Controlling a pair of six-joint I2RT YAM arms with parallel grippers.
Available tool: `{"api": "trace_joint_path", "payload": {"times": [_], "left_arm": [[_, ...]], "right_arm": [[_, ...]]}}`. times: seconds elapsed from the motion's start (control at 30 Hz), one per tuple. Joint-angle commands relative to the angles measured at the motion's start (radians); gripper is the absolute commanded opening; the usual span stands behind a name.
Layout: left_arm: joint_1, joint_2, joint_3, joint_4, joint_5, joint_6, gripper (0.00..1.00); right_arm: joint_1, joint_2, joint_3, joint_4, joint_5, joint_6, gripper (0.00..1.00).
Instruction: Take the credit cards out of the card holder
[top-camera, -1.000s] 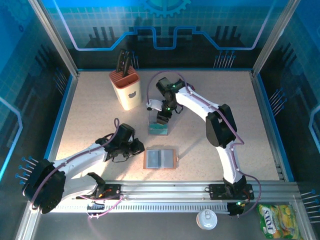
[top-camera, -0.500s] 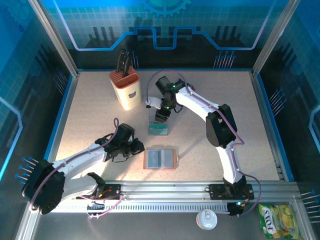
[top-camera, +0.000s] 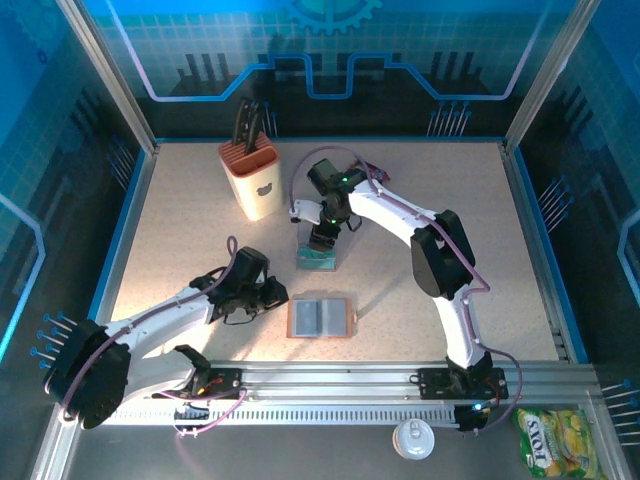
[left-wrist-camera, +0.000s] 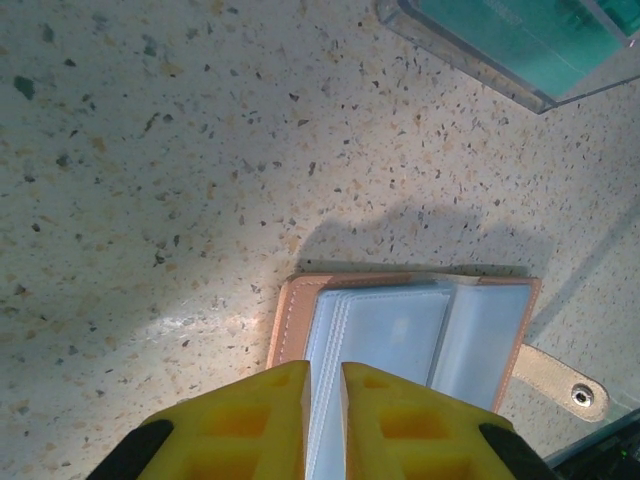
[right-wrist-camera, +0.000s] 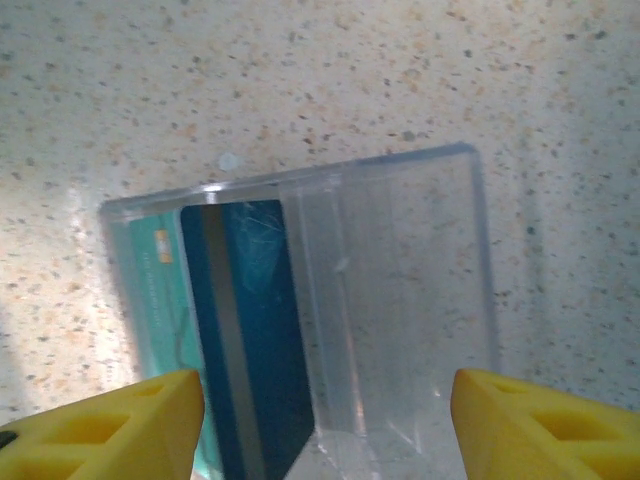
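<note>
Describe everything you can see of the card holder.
The card holder lies opened flat like a book on the speckled table. Its cover looks like tan-brown leather with a stitched edge, grey-blue clear sleeves fill the inside, and a strap tab with a snap sticks out one side. The left gripper, nearly closed, hovers just above the sleeves' edge.

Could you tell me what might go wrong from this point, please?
The open right gripper hangs over the clear tray, so it might nudge the tray or the credit cards inside. The left gripper hovers just above the card holder's sleeves; pulling on them could drag the whole holder.
</note>
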Motion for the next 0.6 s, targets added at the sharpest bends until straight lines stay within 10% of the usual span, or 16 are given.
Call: {"api": "trace_joint_path", "payload": {"times": [0.0, 0.57], "left_arm": [[0.010, -0.018, -0.015, -0.013, -0.005, -0.002, 0.17], [0.018, -0.010, -0.020, 0.006, 0.003, 0.001, 0.17]], "right_arm": [[0.008, -0.019, -0.021, 0.048, 0.079, -0.001, 0.67], [0.005, -0.151, -0.122, 0.287, 0.171, 0.031, 0.67]]}}
